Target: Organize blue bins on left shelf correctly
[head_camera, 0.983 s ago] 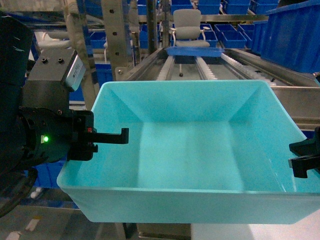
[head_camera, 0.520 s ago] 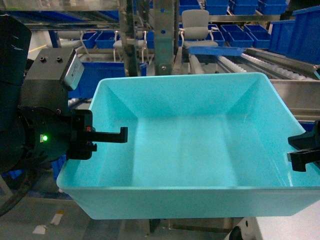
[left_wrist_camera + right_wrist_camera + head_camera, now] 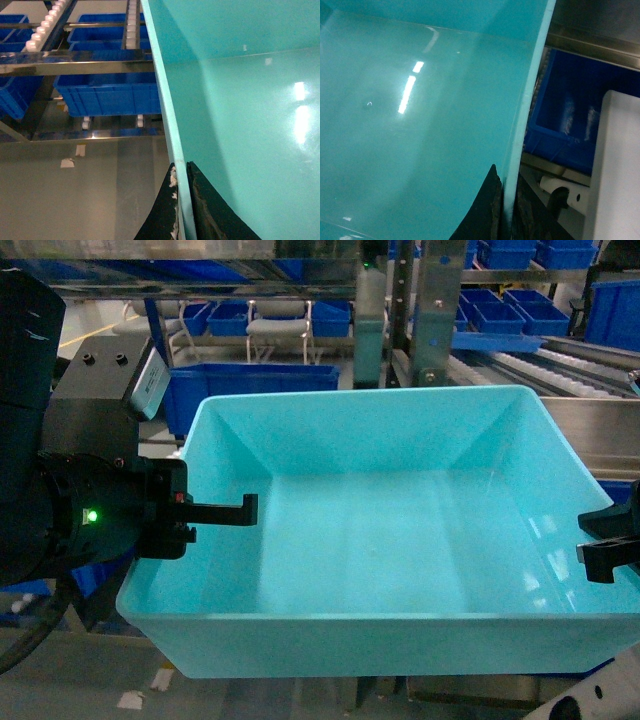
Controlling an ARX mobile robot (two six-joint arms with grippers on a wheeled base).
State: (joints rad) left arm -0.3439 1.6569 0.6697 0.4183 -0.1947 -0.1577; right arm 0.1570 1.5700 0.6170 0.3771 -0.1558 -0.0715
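At the left of the head view you see the left hand [image 3: 222, 512] clamped on the left wall of the turquoise bin [image 3: 380, 540]; the left wrist view confirms it, with one finger [image 3: 161, 210] outside the wall and the other inside, the rim between them. The bin fills the middle of the frame, carried in the air with its opening upward and its long axis running left to right between your two hands, so neither arm is nearer. Behind it, at the upper left, dark blue crates [image 3: 255, 390] stand low under the steel posts [image 3: 435, 310] of the shelf, and at the upper right the white roller rails [image 3: 545, 370] slope away. At the right edge the right hand [image 3: 608, 550] is pinched on the right wall in the same manner, as the right wrist view shows. I judge that the bin's far edge must go forward onto a roller lane; the posts stand just behind the far rim, so keep the bin level and mind its corners.
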